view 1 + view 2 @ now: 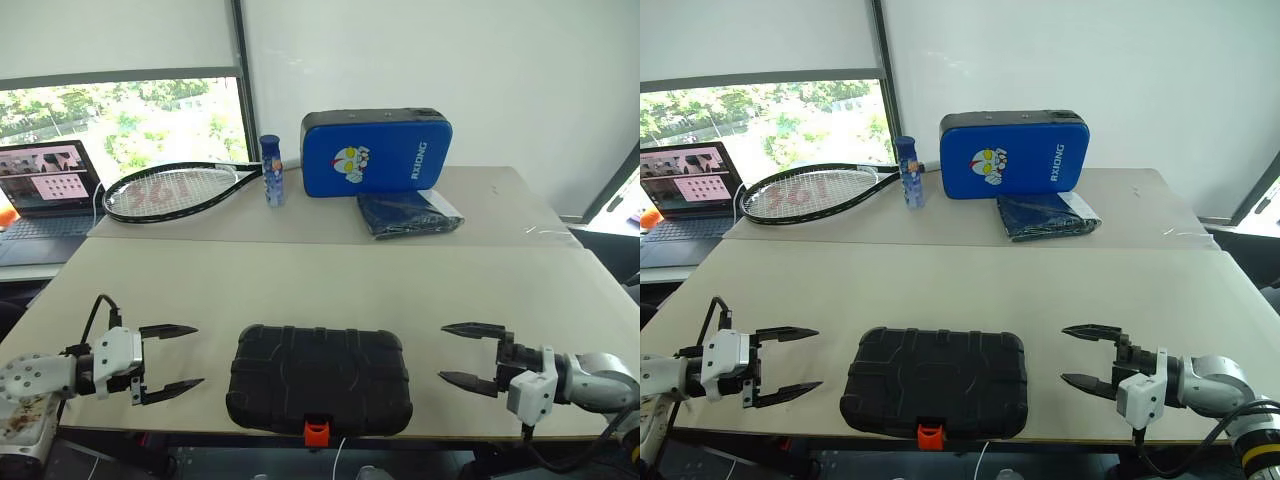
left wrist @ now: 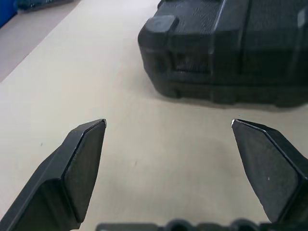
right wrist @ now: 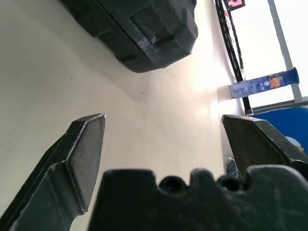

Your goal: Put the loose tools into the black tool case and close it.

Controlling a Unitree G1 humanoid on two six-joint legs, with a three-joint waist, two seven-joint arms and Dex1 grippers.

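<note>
The black tool case lies shut near the table's front edge, its orange latch facing me. The loose tools are out of view. To the case's left my left gripper stands open and empty, a hand's width from it, pointing at its side. On the other side my right gripper is open too, nothing between its fingers, aimed at the case's right end. A corner of the case shows at the upper right of the left wrist view, and the right wrist view shows the case beyond its open fingers.
At the back of the table lie a black racket, a blue bottle, a blue padded bag and a dark folded cloth. A laptop sits on a desk at the far left.
</note>
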